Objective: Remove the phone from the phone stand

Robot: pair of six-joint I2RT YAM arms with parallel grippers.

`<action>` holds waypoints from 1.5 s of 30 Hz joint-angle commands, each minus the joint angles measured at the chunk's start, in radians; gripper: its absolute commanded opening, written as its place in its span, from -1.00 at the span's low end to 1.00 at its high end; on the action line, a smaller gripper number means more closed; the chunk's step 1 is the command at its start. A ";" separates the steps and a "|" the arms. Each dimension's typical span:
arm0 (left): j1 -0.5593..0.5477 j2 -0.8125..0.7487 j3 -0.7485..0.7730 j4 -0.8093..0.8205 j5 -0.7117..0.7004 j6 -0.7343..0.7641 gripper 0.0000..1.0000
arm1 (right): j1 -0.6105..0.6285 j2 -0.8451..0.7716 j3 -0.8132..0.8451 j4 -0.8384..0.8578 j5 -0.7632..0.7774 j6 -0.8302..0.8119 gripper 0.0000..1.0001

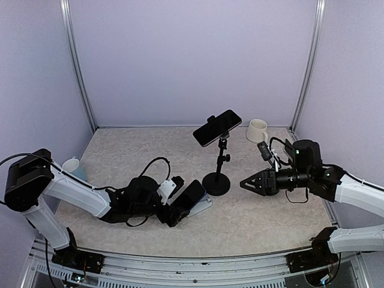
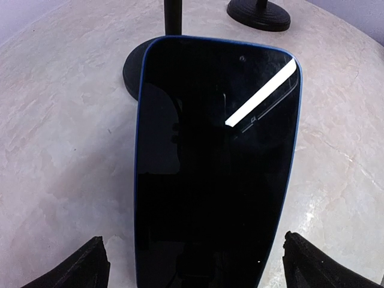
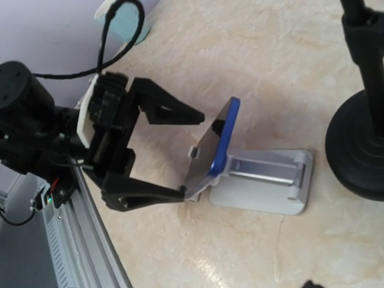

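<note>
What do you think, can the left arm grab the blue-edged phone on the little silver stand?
Probably yes: its open pincer straddles the phone, nothing lies between them, and the silver stand only props the phone from behind.

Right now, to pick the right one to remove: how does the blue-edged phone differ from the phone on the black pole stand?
The blue-edged phone leans on a low silver stand; the pole-mounted phone is clamped high on a black pole stand. The blue-edged phone stands portrait, the pole-mounted phone landscape. The open left gripper flanks the blue-edged phone, not the pole-mounted phone. Both screens are dark.
</note>
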State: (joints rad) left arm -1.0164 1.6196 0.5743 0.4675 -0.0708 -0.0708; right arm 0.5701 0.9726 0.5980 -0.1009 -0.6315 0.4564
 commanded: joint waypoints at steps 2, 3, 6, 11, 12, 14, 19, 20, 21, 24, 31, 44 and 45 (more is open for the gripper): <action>0.018 0.045 0.059 0.043 0.092 -0.001 0.93 | 0.025 0.004 -0.038 0.066 0.023 0.050 0.57; 0.019 0.052 0.065 0.043 0.098 0.000 0.92 | 0.027 0.003 -0.042 0.069 0.026 0.052 0.57; 0.020 0.073 0.082 0.045 0.103 -0.001 0.89 | 0.034 0.006 -0.058 0.083 0.033 0.062 0.56; 0.022 0.097 0.105 0.033 0.085 -0.001 0.78 | 0.043 0.008 -0.069 0.095 0.043 0.070 0.56; 0.022 0.096 0.105 0.034 0.085 -0.001 0.75 | 0.043 0.006 -0.069 0.094 0.044 0.070 0.56; 0.020 0.093 0.104 0.033 0.081 0.000 0.69 | 0.045 0.007 -0.070 0.094 0.048 0.070 0.56; 0.012 0.073 0.097 0.024 0.067 0.012 0.50 | 0.045 0.012 -0.077 0.100 0.050 0.070 0.56; 0.011 0.068 0.094 0.026 0.065 0.014 0.48 | 0.045 0.015 -0.077 0.100 0.049 0.069 0.56; 0.010 0.063 0.092 0.025 0.065 0.014 0.45 | 0.045 0.017 -0.076 0.101 0.049 0.067 0.56; 0.010 0.045 0.084 0.029 0.057 0.014 0.41 | 0.046 0.023 -0.076 0.101 0.048 0.064 0.56; 0.010 0.005 0.075 0.038 0.046 0.011 0.36 | 0.047 0.024 -0.083 0.112 0.046 0.064 0.56; 0.061 -0.082 0.071 0.013 0.071 -0.070 0.28 | 0.047 0.019 -0.080 0.101 0.044 0.056 0.56; 0.070 -0.103 0.069 -0.002 0.066 -0.078 0.27 | 0.047 0.017 -0.080 0.101 0.045 0.055 0.56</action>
State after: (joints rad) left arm -0.9825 1.6009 0.6502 0.4572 -0.0051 -0.0967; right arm 0.6060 0.9962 0.5243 -0.0124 -0.5892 0.5179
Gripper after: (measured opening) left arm 0.752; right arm 0.781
